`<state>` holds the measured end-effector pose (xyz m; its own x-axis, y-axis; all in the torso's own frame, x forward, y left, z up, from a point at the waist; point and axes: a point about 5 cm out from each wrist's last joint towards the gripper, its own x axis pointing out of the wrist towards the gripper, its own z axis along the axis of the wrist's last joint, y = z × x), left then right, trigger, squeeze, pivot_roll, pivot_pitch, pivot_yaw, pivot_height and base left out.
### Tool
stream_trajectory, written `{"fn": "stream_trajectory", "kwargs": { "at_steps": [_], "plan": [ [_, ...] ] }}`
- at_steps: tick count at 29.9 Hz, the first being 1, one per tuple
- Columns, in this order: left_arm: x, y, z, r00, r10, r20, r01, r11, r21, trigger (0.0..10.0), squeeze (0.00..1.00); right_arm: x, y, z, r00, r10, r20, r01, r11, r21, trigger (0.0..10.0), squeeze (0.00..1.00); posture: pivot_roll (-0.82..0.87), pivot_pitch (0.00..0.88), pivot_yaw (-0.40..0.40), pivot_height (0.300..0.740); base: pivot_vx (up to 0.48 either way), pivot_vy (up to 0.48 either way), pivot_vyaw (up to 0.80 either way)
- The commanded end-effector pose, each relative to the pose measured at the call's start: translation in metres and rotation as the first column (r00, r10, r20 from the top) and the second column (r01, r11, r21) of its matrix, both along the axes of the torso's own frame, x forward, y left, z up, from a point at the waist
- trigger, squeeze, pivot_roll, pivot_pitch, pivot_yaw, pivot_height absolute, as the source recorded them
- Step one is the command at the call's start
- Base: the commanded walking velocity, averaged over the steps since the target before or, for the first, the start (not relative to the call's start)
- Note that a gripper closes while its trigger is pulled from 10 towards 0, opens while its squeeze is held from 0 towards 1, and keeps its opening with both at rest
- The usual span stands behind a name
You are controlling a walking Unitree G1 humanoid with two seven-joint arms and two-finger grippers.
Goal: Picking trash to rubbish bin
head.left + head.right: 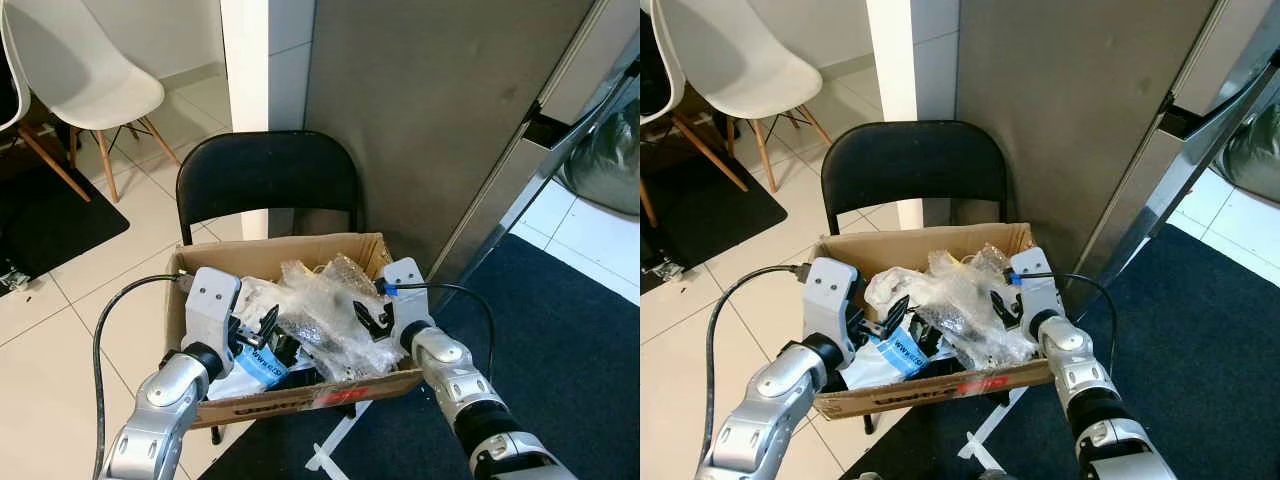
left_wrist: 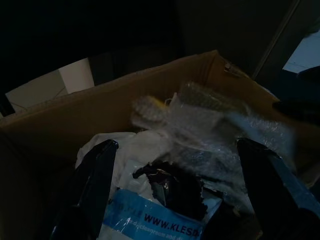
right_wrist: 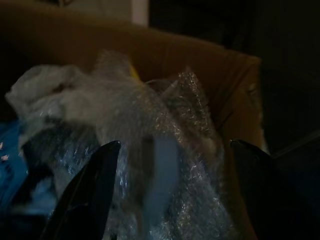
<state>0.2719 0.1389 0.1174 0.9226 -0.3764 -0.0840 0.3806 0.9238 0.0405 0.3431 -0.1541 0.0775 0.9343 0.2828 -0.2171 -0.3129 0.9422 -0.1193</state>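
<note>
A brown cardboard box (image 1: 300,395) sits on the seat of a black folding chair (image 1: 265,170). It holds crumpled bubble wrap (image 1: 325,305), a white plastic bag (image 1: 255,295) and a blue-and-white printed bag (image 1: 262,368). My left gripper (image 1: 255,332) hangs open over the box's left half, just above the blue-and-white bag (image 2: 150,220). My right gripper (image 1: 372,320) is open at the box's right side, its fingers straddling the bubble wrap (image 3: 165,150) without closing on it. Nothing is held in either gripper.
A tall grey cabinet panel (image 1: 430,100) rises right behind the chair, with a white pillar (image 1: 245,60) to its left. A white chair (image 1: 85,70) and black mat (image 1: 40,215) stand at far left. Dark blue carpet (image 1: 560,350) lies on the right, and a dark bin bag (image 1: 610,160) at far right.
</note>
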Motion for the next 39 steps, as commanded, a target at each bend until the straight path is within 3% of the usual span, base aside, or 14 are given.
{"fn": "stream_trajectory", "kwargs": {
  "at_steps": [1, 3, 4, 5, 7, 10, 11, 12, 14, 17, 19, 21, 28, 39],
  "plan": [
    [-0.001, 0.003, 0.001, 0.999, 0.033, 0.009, -0.033, 0.999, -0.013, 10.0, 0.00, 0.001, -0.007, 0.005, 0.997, -0.076, -0.002, 0.076, 0.991, 0.111, 10.0, 0.00, 0.06, 0.144, -0.053, 0.740, 0.000, 0.000, 0.00],
    [0.002, 0.007, 0.004, 0.996, 0.087, 0.018, -0.086, 0.995, -0.045, 10.0, 0.00, 0.003, -0.011, 0.014, 0.989, -0.147, -0.013, 0.145, 0.951, 0.274, 10.0, 0.00, 0.06, 0.143, -0.053, 0.740, 0.000, 0.000, 0.00],
    [0.003, 0.010, 0.006, 0.993, 0.118, 0.026, -0.116, 0.991, -0.061, 10.0, 0.00, 0.005, -0.013, 0.024, 0.982, -0.191, -0.013, 0.180, 0.896, 0.405, 10.0, 0.00, 0.06, 0.151, -0.054, 0.740, 0.000, 0.000, 0.00],
    [0.003, 0.010, 0.006, 0.993, 0.118, 0.026, -0.116, 0.991, -0.061, 10.0, 0.00, 0.005, -0.013, 0.024, 0.982, -0.191, -0.013, 0.180, 0.896, 0.405, 10.0, 0.00, 0.06, 0.151, -0.054, 0.740, 0.000, 0.000, 0.00],
    [0.004, 0.014, 0.008, 0.987, 0.158, 0.032, -0.155, 0.985, -0.074, 10.0, 0.00, 0.005, -0.022, 0.044, 0.954, -0.299, 0.028, 0.234, 0.798, 0.555, 10.0, 0.00, 0.06, 0.152, -0.049, 0.740, 0.000, 0.000, 0.00],
    [0.005, 0.015, 0.008, 0.985, 0.168, 0.035, -0.165, 0.984, -0.068, 10.0, 0.00, 0.005, -0.026, 0.051, 0.936, -0.348, 0.047, 0.249, 0.754, 0.607, 10.0, 0.00, 0.06, 0.152, -0.049, 0.740, 0.000, 0.000, 0.00],
    [0.006, 0.014, 0.007, 0.983, 0.181, 0.033, -0.179, 0.982, -0.068, 10.0, 0.00, 0.004, -0.032, 0.056, 0.909, -0.414, 0.056, 0.277, 0.697, 0.661, 10.0, 0.00, 0.05, 0.153, -0.046, 0.740, 0.000, 0.000, 0.00],
    [0.006, 0.014, 0.007, 0.983, 0.181, 0.033, -0.179, 0.982, -0.068, 10.0, 0.00, 0.004, -0.032, 0.056, 0.909, -0.414, 0.056, 0.277, 0.697, 0.661, 10.0, 0.00, 0.05, 0.153, -0.046, 0.740, 0.000, 0.000, 0.00],
    [0.009, 0.013, 0.007, 0.977, 0.209, 0.032, -0.206, 0.976, -0.074, 10.0, 0.00, 0.001, -0.044, 0.055, 0.864, -0.502, 0.046, 0.333, 0.638, 0.695, 10.0, 0.00, 0.05, 0.153, -0.041, 0.740, 0.000, 0.000, 0.00],
    [0.010, 0.013, 0.008, 0.972, 0.230, 0.037, -0.226, 0.971, -0.082, 10.0, 0.00, -0.001, -0.046, 0.052, 0.857, -0.508, 0.089, 0.345, 0.693, 0.633, 10.0, 0.00, 0.05, 0.151, -0.040, 0.740, 0.000, 0.000, 0.00],
    [0.011, 0.011, 0.012, 0.965, 0.253, 0.072, -0.245, 0.965, -0.096, 10.0, 0.00, -0.008, -0.037, 0.050, 0.904, -0.397, 0.161, 0.268, 0.817, 0.511, 10.0, 0.00, 0.05, 0.151, -0.040, 0.740, 0.000, 0.000, 0.00],
    [0.009, 0.009, 0.015, 0.960, 0.264, 0.092, -0.254, 0.961, -0.108, 10.0, 0.00, -0.014, -0.024, 0.050, 0.937, -0.297, 0.186, 0.193, 0.881, 0.431, 10.0, 0.00, 0.04, 0.150, -0.037, 0.740, 0.000, 0.000, 0.00],
    [0.006, 0.004, 0.018, 0.953, 0.285, 0.102, -0.270, 0.953, -0.141, 10.0, 0.00, -0.024, -0.002, 0.054, 0.951, -0.182, 0.249, 0.073, 0.917, 0.391, 10.0, 0.00, 0.04, 0.145, -0.041, 0.740, 0.000, 0.000, 0.00],
    [0.009, 0.004, 0.017, 0.945, 0.306, 0.113, -0.291, 0.948, -0.130, 10.0, 0.00, -0.022, -0.003, 0.055, 0.951, -0.189, 0.245, 0.080, 0.914, 0.397, 10.0, 0.00, 0.04, 0.145, -0.049, 0.740, 0.000, 0.000, -0.07]
  ]
}}
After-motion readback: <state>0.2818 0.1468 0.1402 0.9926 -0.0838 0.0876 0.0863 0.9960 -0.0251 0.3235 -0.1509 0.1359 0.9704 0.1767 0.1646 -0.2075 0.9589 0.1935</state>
